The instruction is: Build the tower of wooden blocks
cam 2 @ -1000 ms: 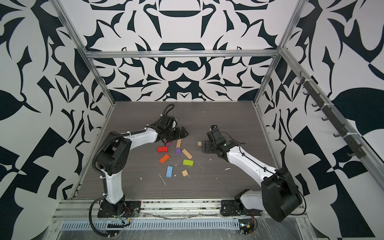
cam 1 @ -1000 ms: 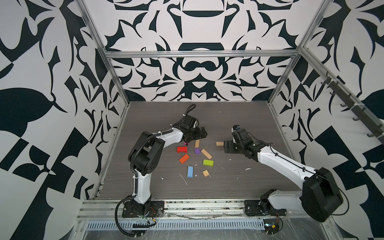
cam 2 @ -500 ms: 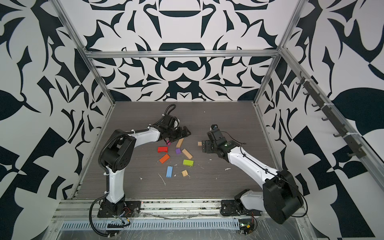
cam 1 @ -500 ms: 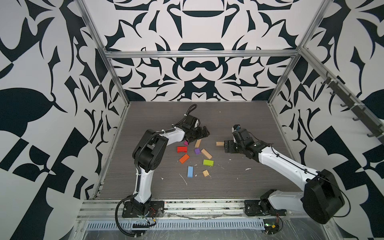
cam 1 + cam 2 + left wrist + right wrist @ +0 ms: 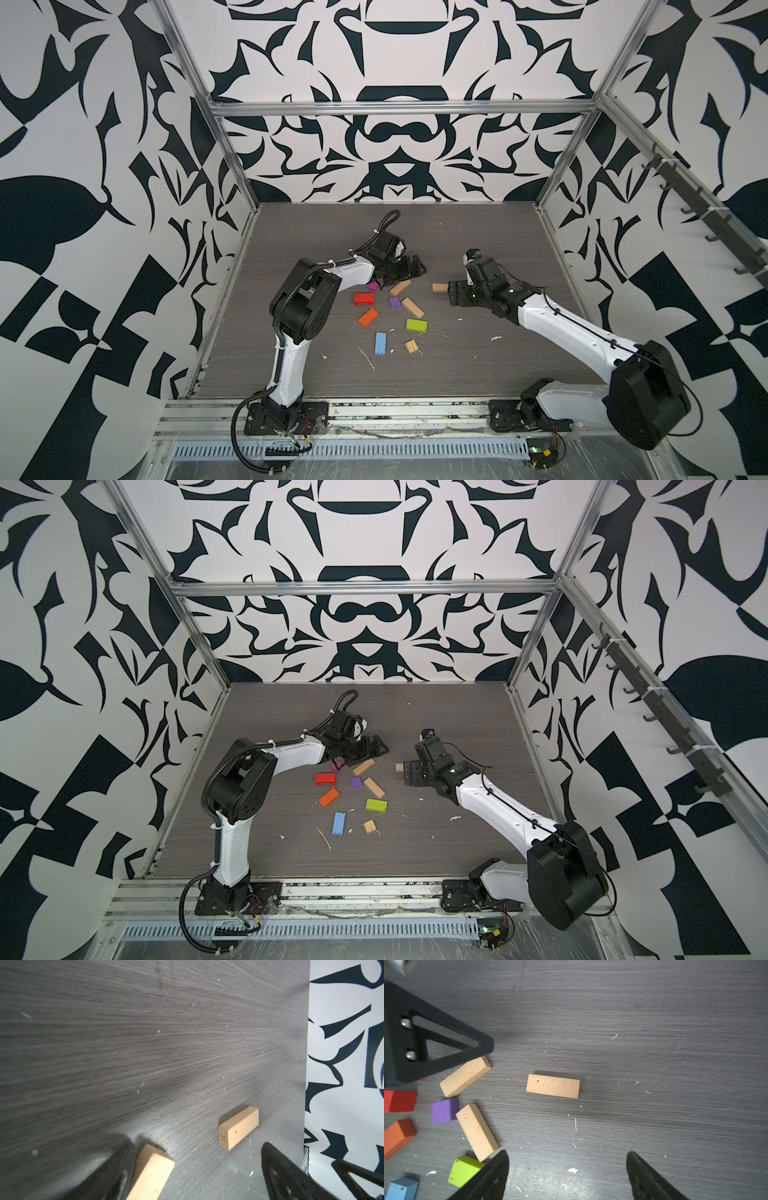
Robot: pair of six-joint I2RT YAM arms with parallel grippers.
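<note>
- I take the lone tan plank (image 5: pixel 439 287) as landmark; it lies flat on the tabletop (image 5: pixel 478 232), apart from the other wood blocks (image 5: pixel 416 325), which lie scattered on its left-arm side; nothing is stacked yet.
- The right gripper (image 5: pixel 567 1155) has its jaws wide apart and empty; the landmark lies straight ahead, just off the fingertips; I judge this arm the nearer.
- The landmark's long axis runs parallel to the line between the right fingertips; I judge a wrist turn is needed to clamp across its narrow width.
- The left gripper (image 5: pixel 197 1147) also stands spread and empty; one finger is touching or just beside a second tan plank (image 5: pixel 151 1169), I cannot tell which; the landmark lies beyond.
</note>
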